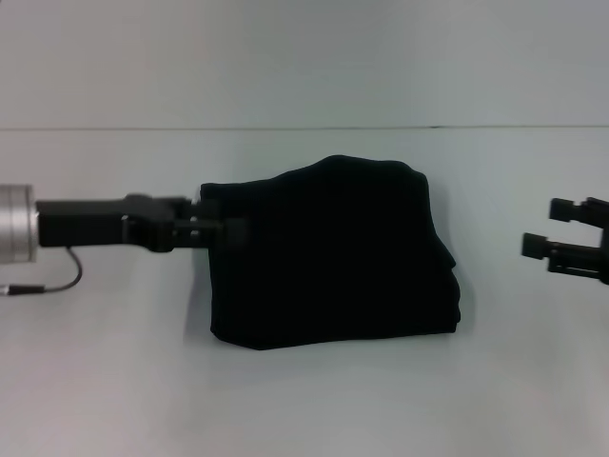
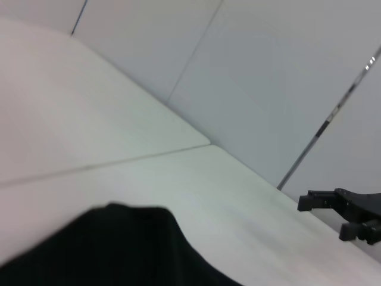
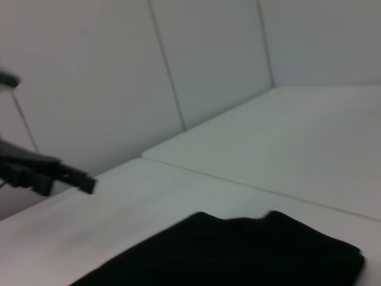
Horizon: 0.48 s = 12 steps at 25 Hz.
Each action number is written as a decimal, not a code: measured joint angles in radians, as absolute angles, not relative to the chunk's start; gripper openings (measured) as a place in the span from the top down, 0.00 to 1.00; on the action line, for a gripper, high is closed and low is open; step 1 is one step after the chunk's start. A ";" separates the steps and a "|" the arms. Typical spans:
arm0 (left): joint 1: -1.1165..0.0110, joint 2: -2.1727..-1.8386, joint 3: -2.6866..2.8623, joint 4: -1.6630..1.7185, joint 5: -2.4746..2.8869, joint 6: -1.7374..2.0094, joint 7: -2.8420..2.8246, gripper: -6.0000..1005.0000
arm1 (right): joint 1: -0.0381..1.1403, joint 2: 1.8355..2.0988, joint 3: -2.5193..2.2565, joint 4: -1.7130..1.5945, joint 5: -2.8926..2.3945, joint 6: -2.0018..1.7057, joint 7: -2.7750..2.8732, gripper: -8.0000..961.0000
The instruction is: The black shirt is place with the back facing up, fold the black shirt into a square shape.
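The jaws of the left gripper are seen at the left edge of the black shirt, but it cannot be told whether cloth is pinched between them. The jaws of the right gripper are held spread, well to the right of the shirt. The shirt is laid folded into a rough square on the middle of the white table

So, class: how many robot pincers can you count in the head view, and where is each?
2. The left pincer is at the left edge of the black shirt; the right pincer is off to the right, apart from it.
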<state>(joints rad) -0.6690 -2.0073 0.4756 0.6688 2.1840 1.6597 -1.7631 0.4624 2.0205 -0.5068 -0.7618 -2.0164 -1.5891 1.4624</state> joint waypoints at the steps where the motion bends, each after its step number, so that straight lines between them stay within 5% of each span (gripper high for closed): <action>1: -0.678 -2.009 0.476 0.668 2.183 1.653 -1.743 0.23 | 0.466 2.033 -0.507 -0.767 -2.018 -1.589 1.452 0.08; 4: -0.694 -2.022 0.476 0.667 2.177 1.636 -1.689 0.17 | 0.483 2.054 -0.522 -0.767 -2.038 -1.580 1.434 0.08; 9: -0.679 -2.103 0.513 0.673 2.173 1.547 -1.521 0.08 | 0.518 2.062 -0.540 -0.717 -2.063 -1.542 1.430 0.08; 12: -0.672 -2.122 0.537 0.676 2.173 1.511 -1.515 0.04 | 0.532 2.062 -0.563 -0.685 -2.064 -1.515 1.430 0.08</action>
<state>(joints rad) -0.6718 -2.1222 0.5371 0.6765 2.1729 1.5106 -1.5149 0.5317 2.0622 -0.5630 -0.6848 -2.0641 -1.5150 1.4298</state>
